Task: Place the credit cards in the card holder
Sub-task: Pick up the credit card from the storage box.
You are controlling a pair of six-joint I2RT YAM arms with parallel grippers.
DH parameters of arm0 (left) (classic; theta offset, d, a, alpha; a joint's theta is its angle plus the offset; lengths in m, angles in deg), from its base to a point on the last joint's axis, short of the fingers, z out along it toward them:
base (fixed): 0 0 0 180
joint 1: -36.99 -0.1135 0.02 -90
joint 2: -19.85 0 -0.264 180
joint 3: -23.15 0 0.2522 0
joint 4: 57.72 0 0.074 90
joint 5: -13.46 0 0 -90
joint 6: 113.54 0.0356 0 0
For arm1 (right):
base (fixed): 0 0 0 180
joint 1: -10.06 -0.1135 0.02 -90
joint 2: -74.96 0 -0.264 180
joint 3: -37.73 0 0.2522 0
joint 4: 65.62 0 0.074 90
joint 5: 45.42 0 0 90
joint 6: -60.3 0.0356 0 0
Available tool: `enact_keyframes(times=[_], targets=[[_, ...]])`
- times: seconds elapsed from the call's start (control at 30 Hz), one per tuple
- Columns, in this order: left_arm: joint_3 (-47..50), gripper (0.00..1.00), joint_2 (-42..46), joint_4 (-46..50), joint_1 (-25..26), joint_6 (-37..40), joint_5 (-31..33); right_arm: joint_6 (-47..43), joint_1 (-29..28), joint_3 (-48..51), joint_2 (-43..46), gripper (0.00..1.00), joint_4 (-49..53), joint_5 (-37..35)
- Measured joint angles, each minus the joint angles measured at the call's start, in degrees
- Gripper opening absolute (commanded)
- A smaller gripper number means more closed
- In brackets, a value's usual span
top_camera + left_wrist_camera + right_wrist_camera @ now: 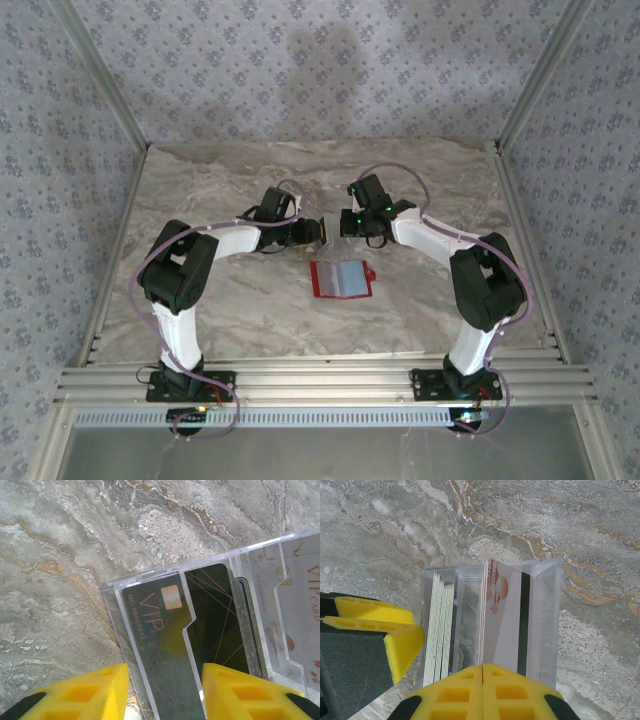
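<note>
Beyond the open card holder (342, 279), my left gripper (165, 671) is part open beside a clear box (240, 555) with 2 compartments of credit cards (210, 610), my right gripper (483, 668) fully closed.

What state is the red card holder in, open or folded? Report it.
Open: the card holder lies spread flat on the table, pale pockets facing up inside its red border.
</note>
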Motion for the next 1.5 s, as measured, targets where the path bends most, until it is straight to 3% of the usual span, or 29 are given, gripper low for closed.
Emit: enact_keyframes(times=[0.07, 1.1, 1.3, 1.5], targets=[[0.0, 0.42, 0.0, 0.0, 0.0, 0.0, 0.0, 0.1, 0.0, 0.0, 0.1, 0.0, 0.0, 0.0], [0.1, 0.41, 0.9, 0.2, -2.0, -1.1, -1.3, 0.3, 3.0, 4.3, 4.6, 0.0, 1.4, -3.2], [0.1, 0.36, 1.9, 1.0, -1.7, -1.0, -1.0, 0.5, 3.1, 5.2, 6.3, 0.0, 1.0, -1.9], [-0.7, 0.19, 5.0, 2.5, 0.9, -1.5, -0.2, 0.7, 3.8, 5.9, 7.1, 0.0, 0.2, -0.3]])
